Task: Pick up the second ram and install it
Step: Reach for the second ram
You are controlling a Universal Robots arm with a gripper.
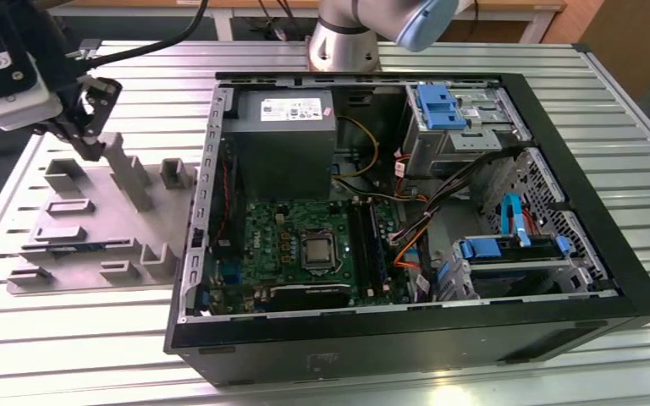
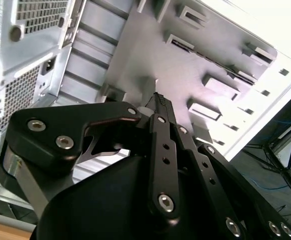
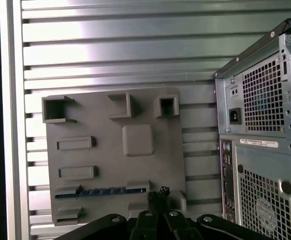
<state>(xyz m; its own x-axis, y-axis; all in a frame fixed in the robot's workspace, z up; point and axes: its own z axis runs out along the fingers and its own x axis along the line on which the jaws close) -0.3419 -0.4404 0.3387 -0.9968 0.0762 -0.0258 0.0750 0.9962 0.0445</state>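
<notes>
In the exterior view, the gripper (image 1: 85,148) hangs over the far part of a grey fixture plate (image 1: 99,222) that lies on the slatted metal surface (image 1: 99,338), at the exterior view's left of an open computer case (image 1: 415,338). The second ram (image 1: 77,247) lies edge-up in a slot at the near part of the plate, well apart from the gripper. The green motherboard (image 1: 291,228) lies flat inside the case.

In the second wrist view, the fingers (image 2: 159,107) are pressed together at their tips with nothing between them. Behind them lie the grey plate (image 2: 135,55) and the perforated back wall of the case (image 2: 25,50).

In the first wrist view, the second ram (image 3: 100,192) shows as a thin blue strip in its slot on the plate (image 3: 110,165). The closed tips of the gripper (image 3: 159,193) appear just past one end of the strip. The back of the case (image 3: 260,150) stands beside the plate on the surface (image 3: 110,55).
</notes>
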